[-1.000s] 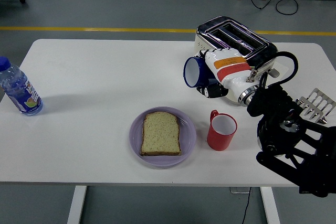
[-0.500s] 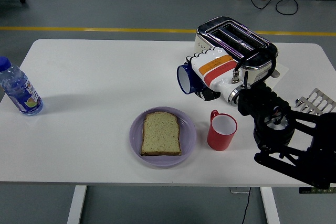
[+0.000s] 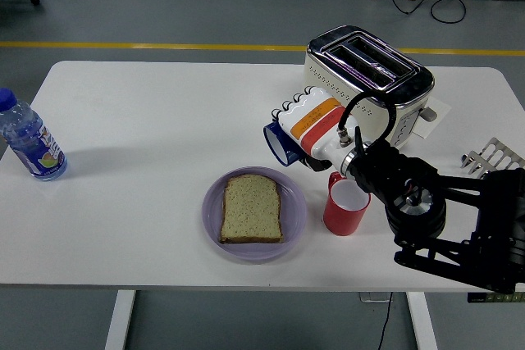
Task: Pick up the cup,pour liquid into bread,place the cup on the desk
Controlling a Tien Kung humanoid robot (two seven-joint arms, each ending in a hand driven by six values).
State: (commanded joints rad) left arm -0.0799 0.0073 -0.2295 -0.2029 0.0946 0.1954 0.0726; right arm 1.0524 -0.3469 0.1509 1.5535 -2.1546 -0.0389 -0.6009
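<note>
Even, bright overhead lighting; image sharp throughout.

The white table [image 3: 164, 120] is evenly lit without overexposure. Shadows are soft and short: one lies on the table beside the bottle [image 3: 29, 141], one under the plate [image 3: 254, 215] rim. The toaster [image 3: 369, 79] shows narrow chrome reflections. No motion blur is visible. Slight wide-angle curvature appears at the table edges.

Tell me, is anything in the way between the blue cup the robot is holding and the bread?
Nothing visible is. The right hand holds the blue cup tipped on its side, above bare table just past the purple plate. The bread lies uncovered on it. The red cup stands off to the right, clear of that path.
</note>
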